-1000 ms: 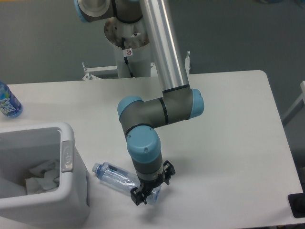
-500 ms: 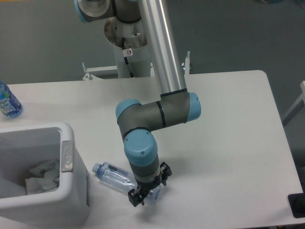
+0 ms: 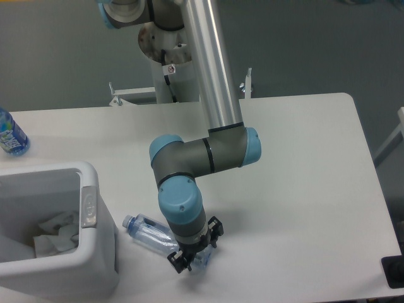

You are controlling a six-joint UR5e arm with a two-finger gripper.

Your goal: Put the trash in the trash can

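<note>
Since the earlier frames the arm's wrist has slid a little to the left and lower, carrying the gripper (image 3: 193,251) further along the far end of the clear plastic bottle (image 3: 150,231). That bottle lies on its side on the table (image 3: 303,189), just right of the trash can (image 3: 88,252), its pale blue cap pointing toward the bin wall and its base under the gripper. The black fingers stand spread on either side of the bottle's base; whether they press it cannot be told.

Inside the trash can, crumpled white paper (image 3: 57,230) lies on the bottom; the grey tab sits on the rim nearest the bottle. Only a narrow strip of tabletop separates bottle and bin wall. Right of the trash can, beyond the gripper, the table runs bare to its right edge, and the front edge is close below the gripper. Behind the trash can, an upright bottle with a blue label (image 3: 11,134) stands at the table's left edge.
</note>
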